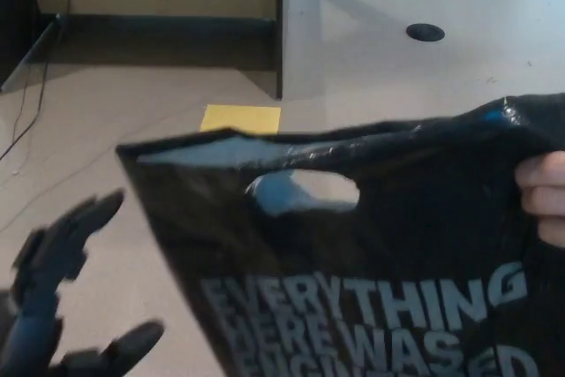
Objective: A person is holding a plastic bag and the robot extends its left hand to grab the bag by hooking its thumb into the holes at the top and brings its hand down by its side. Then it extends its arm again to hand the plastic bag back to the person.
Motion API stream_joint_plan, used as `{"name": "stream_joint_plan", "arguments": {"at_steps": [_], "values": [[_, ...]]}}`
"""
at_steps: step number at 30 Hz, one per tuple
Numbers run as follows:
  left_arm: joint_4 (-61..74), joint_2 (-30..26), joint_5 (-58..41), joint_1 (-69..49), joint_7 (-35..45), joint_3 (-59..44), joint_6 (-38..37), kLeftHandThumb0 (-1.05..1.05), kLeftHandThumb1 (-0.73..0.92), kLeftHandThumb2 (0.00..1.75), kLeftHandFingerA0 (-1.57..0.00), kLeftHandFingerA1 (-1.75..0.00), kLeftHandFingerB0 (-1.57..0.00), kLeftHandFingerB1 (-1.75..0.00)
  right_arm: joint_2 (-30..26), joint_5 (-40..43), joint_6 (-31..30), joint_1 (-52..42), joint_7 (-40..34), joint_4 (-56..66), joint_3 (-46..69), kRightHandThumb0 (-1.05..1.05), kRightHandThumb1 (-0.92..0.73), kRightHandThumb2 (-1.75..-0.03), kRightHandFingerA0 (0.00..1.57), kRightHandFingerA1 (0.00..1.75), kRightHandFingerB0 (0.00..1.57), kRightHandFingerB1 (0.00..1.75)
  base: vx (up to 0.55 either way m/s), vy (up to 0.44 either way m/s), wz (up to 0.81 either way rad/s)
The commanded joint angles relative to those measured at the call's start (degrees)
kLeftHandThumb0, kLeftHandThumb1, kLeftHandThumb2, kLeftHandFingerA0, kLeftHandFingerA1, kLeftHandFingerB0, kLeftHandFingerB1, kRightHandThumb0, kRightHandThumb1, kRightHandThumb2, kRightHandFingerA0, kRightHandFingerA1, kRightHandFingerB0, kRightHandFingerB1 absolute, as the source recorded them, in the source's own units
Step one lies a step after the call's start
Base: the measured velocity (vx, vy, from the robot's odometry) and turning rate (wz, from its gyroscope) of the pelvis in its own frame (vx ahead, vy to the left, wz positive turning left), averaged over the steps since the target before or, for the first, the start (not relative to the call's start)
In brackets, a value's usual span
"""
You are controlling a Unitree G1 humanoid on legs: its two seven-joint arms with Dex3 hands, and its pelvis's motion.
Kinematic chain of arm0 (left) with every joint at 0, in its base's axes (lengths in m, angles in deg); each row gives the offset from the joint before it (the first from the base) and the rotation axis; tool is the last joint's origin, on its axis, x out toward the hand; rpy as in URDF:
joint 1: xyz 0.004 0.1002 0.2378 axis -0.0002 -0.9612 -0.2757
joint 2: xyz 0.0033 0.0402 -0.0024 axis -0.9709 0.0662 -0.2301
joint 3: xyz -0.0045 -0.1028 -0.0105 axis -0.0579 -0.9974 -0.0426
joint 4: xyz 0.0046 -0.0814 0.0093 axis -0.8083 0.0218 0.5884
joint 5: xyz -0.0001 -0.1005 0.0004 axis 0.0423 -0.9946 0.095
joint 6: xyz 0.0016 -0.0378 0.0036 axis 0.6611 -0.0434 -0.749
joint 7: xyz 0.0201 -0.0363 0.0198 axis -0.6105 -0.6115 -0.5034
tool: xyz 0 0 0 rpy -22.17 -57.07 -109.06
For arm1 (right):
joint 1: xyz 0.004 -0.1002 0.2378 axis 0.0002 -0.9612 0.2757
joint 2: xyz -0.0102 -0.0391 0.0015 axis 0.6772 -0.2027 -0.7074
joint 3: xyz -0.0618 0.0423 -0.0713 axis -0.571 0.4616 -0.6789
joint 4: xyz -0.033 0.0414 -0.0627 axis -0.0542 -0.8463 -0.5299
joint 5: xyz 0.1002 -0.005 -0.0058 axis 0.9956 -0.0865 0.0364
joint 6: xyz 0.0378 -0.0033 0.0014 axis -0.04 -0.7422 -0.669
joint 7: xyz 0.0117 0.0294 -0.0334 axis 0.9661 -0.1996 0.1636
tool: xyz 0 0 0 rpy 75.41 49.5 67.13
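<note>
Bag held up, left hand not hooked yet: miss risk at the handle hole.

Black plastic bag (371, 245) is held up mid-frame by a person's hand (540, 196) pinching its top right corner; the cut-out hole (305, 192) sits upper left of centre. Robot's left hand (62, 306) is low left, fingers (88, 218) spread, holding nothing, apart from the bag. Likely failures: thumb slides off the slack glossy film, or snags the top edge instead of the hole. Right hand not visible.

Bare tabletop (132, 130) separates the open left hand (62, 297) from the bag (371, 253), whose handle hole (305, 192) is unblocked.
</note>
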Motion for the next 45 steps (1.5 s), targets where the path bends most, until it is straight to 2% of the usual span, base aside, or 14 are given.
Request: {"name": "stream_joint_plan", "arguments": {"at_steps": [1, 7, 12, 14, 20, 23, 25, 26, 31, 32, 35, 42, 43, 45], "values": [[22.38, 3.29, 9.62, 10.80, 5.66, -0.06, 10.97, -0.56, 0.38, 0.68, -0.06, -0.37, -0.07, -0.22, -2.33, -0.04, 1.52, 0.89, -0.67, -0.15, 0.49, -0.33, -0.69, -0.61, 0.81, 0.51, 0.67, 0.46, 0.00, 0.000, 0.00], [28.04, 7.52, 17.14, 14.47, 5.35, 1.25, 11.87, -0.65, 0.41, 0.70, -0.12, -0.12, -0.12, -0.24, -2.65, 0.22, 2.04, 0.53, -0.16, -0.50, 0.67, -0.31, -0.69, -0.61, 0.79, 0.51, 0.65, 0.45, 0.00, 0.000, 0.00], [28.27, 10.79, 23.74, 16.20, 4.77, 4.35, 11.75, -0.66, 0.41, 0.75, -0.06, -0.25, -0.09, -0.30, -2.13, -0.10, 2.00, 0.42, -0.69, -1.71, 0.34, -0.30, -0.68, -0.60, 0.81, 0.51, 0.64, 0.45, 0.00, 0.000, 0.00], [28.35, 11.38, 24.05, 15.24, 6.17, 5.83, 12.50, -0.61, 0.48, 0.56, -0.08, -0.27, -0.12, -0.27, -1.94, 0.19, 3.09, -1.38, -0.64, -1.49, 0.45, -0.29, -0.68, -0.61, 0.80, 0.51, 0.64, 0.46, 0.00, 0.000, 0.00], [24.43, 12.77, 24.54, 14.38, 10.07, 10.39, 16.91, -0.64, 0.41, 0.76, -0.05, -0.38, -0.05, -0.36, -1.73, -0.11, 1.52, -1.47, -1.01, -0.76, 0.26, -0.31, -0.68, -0.61, 0.83, 0.51, 0.65, 0.45, 0.00, 0.000, 0.00], [22.10, 12.74, 25.89, 15.42, 9.33, 11.07, 17.36, -0.62, 0.46, 0.56, -0.12, -0.31, -0.09, -0.28, -1.95, -0.25, 1.05, -0.78, -1.15, -0.81, 0.24, -0.31, -0.67, -0.60, 0.83, 0.50, 0.65, 0.44, 0.00, 0.000, 0.00], [21.41, 12.60, 26.59, 15.75, 9.34, 11.09, 18.02, -0.67, 0.42, 0.72, -0.09, -0.37, -0.07, -0.34, -2.06, -0.33, 1.19, -0.43, -0.98, -0.80, 0.14, -0.30, -0.67, -0.60, 0.82, 0.50, 0.65, 0.44, 0.00, 0.000, 0.00], [20.95, 12.51, 27.11, 15.85, 9.36, 11.14, 18.49, -0.34, 0.23, 0.84, 0.00, -0.48, 0.00, -0.49, -2.09, -0.25, 1.26, -0.29, -0.86, -0.74, 0.17, -0.30, -0.67, -0.60, 0.81, 0.51, 0.65, 0.45, 0.00, 0.000, 0.00], [19.20, 11.93, 26.77, 14.85, 9.61, 10.86, 19.94, -0.33, 0.22, 0.83, 0.00, -0.49, 0.00, -0.49, -2.31, -0.53, 2.51, -0.90, -0.72, -0.23, -0.20, -0.30, -0.68, -0.61, 0.80, 0.51, 0.65, 0.45, 0.00, 0.000, 0.00], [18.53, 11.81, 26.54, 15.37, 9.53, 10.52, 20.24, -0.67, 0.42, 0.70, -0.08, -0.38, -0.06, -0.32, -2.19, -0.55, 2.34, -0.30, -0.70, -0.35, -0.26, -0.30, -0.68, -0.61, 0.80, 0.51, 0.64, 0.45, 0.00, 0.000, 0.00], [17.03, 11.04, 26.17, 16.55, 9.25, 9.52, 20.54, -0.72, 0.46, 0.70, -0.09, -0.37, -0.14, -0.22, -1.78, -0.04, 1.85, 0.60, -0.16, -0.19, 0.00, -0.30, -0.68, -0.60, 0.79, 0.50, 0.64, 0.45, 0.00, 0.000, 0.00], [14.44, 9.15, 28.03, 18.24, 8.66, 7.86, 22.34, -0.62, 0.38, 0.66, -0.11, -0.28, -0.11, -0.22, -1.98, -0.38, 2.97, 0.81, -0.78, -0.60, -0.16, -0.29, -0.68, -0.60, 0.82, 0.52, 0.67, 0.47, 0.00, 0.000, 0.00], [13.33, 8.68, 28.30, 18.97, 7.86, 7.29, 22.53, -0.30, 0.26, 0.84, 0.00, -0.49, 0.00, -0.48, -1.76, -0.52, 2.85, 1.19, -0.94, -0.70, -0.28, -0.30, -0.68, -0.61, 0.81, 0.52, 0.66, 0.46, 0.00, 0.000, 0.00], [11.72, 8.43, 28.80, 20.01, 5.95, 6.86, 22.27, -0.29, 0.28, 0.85, -0.01, -0.49, 0.00, -0.47, -1.59, -0.53, 2.49, 1.65, -0.82, -1.01, -0.35, -0.30, -0.68, -0.61, 0.81, 0.52, 0.66, 0.46, 0.00, 0.000, 0.00]]}}
